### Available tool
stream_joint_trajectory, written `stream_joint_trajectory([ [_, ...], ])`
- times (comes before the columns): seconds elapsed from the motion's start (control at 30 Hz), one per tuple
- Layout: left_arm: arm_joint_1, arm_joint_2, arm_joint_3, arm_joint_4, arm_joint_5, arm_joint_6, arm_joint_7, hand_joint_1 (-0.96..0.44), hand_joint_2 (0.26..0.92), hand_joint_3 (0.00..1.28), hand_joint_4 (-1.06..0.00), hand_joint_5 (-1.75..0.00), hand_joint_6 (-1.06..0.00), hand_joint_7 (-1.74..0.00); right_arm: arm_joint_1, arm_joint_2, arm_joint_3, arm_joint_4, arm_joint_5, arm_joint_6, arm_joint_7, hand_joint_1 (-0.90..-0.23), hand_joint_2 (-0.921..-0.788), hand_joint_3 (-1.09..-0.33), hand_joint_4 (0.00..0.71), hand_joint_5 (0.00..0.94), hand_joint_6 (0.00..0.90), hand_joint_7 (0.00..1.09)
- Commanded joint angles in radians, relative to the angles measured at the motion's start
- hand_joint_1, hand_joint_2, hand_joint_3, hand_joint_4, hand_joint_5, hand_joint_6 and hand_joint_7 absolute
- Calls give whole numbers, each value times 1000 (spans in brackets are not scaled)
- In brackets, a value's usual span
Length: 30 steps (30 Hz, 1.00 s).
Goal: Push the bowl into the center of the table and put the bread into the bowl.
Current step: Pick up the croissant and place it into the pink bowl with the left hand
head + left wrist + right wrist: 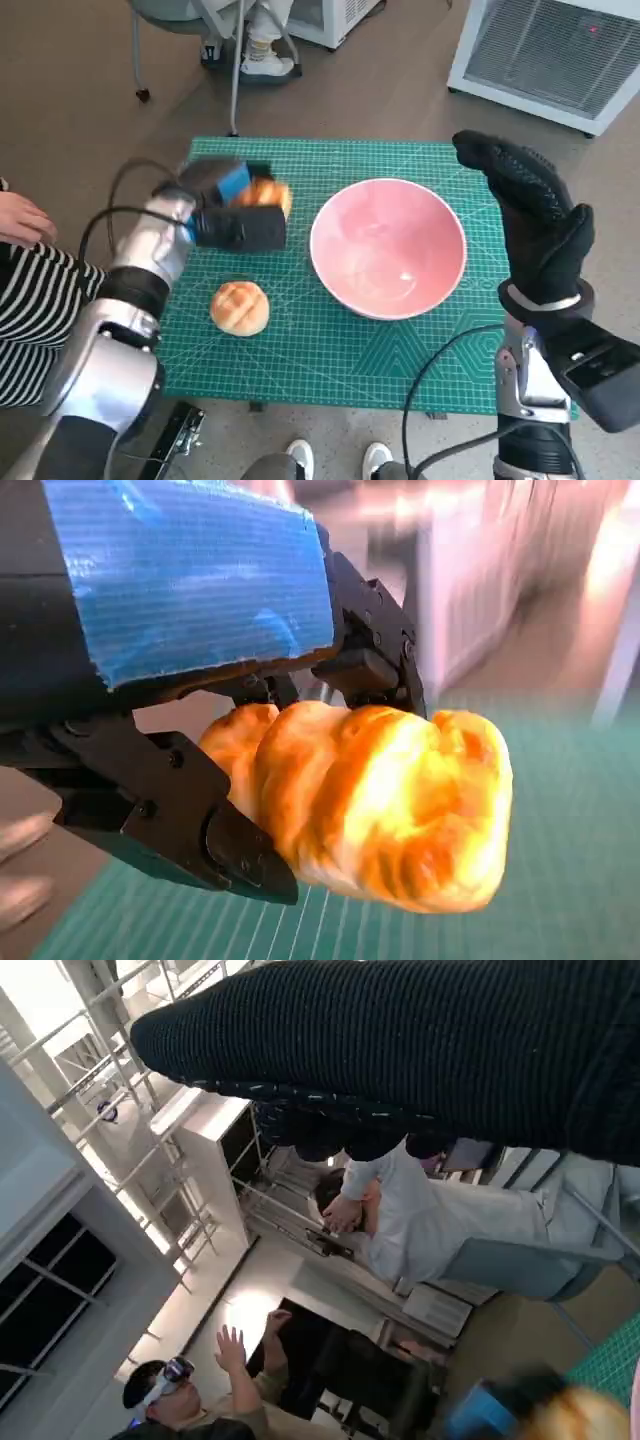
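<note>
A pink bowl (388, 247) stands on the green cutting mat (330, 350), a little right of its middle. My left hand (232, 210) grips a golden bread piece (268, 193) left of the bowl and above the mat; up close the bread (385, 805) sits between black fingers (240, 852). A second round bun (240, 307) lies on the mat near the front left. My gloved right hand (532, 215) is raised at the bowl's right side, fingers spread and holding nothing; the glove (420, 1050) covers the top of the right wrist view.
A person's hand and striped sleeve (25, 270) are at the left edge. A white appliance (555, 55) stands on the floor behind the table to the right, chair legs (235, 60) behind it to the left. People (420, 1220) appear in the right wrist view.
</note>
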Motion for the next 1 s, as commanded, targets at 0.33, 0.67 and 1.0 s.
stream_joint_trajectory([
  [0.33,155,42,152,-642,-114,-61,-7,1,920,47,-756,-1096,-600,-1186,27,-1,-1,15,-4,-3,1,-659,-921,-703,142,2,82,415],
  [0.67,235,0,124,-770,-114,-131,-69,1,920,37,-781,-1036,-601,-1211,37,0,1,5,2,-6,3,-663,-921,-701,142,1,77,415],
  [1.0,218,-84,46,-663,-68,-190,-115,1,920,36,-782,-1030,-601,-1219,49,1,0,-8,5,-3,-3,-669,-921,-704,142,1,74,418],
])
